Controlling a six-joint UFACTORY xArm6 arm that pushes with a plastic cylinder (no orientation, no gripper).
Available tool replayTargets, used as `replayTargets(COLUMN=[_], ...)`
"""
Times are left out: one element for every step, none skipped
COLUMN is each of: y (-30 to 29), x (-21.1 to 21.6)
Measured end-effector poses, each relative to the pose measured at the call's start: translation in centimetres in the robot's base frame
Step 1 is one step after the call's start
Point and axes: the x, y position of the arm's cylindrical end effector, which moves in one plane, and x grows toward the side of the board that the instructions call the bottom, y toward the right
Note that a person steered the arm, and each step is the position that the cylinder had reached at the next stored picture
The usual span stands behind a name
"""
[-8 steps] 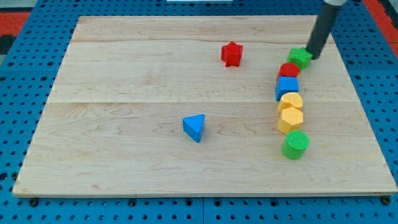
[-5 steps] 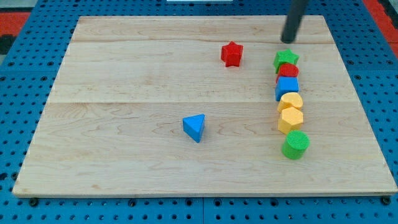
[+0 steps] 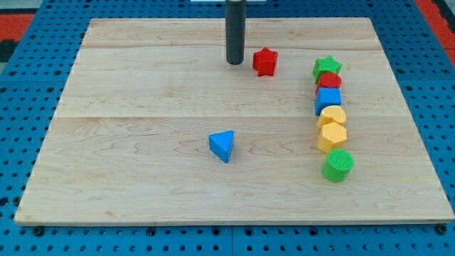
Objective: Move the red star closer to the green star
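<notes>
The red star (image 3: 265, 62) lies on the wooden board in the upper middle. The green star (image 3: 326, 68) lies to its right, at the top of a column of blocks. My tip (image 3: 234, 62) stands on the board just left of the red star, a small gap between them. The rod rises straight up out of the view's top.
Below the green star runs a column: a red round block (image 3: 330, 80), a blue block (image 3: 328, 98), two yellow blocks (image 3: 332, 115) (image 3: 332, 136), and a green cylinder (image 3: 338, 165). A blue triangle (image 3: 222, 145) lies near the board's middle.
My tip has moved from the right of the green star, across the board's top, to the left of the red star. The green star shifted left onto the column's top.
</notes>
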Motion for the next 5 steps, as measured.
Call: replayTargets(y=[2.8,2.8,3.3,4.3,7.4], x=[1.2,1.2,0.2,-1.6,-1.7])
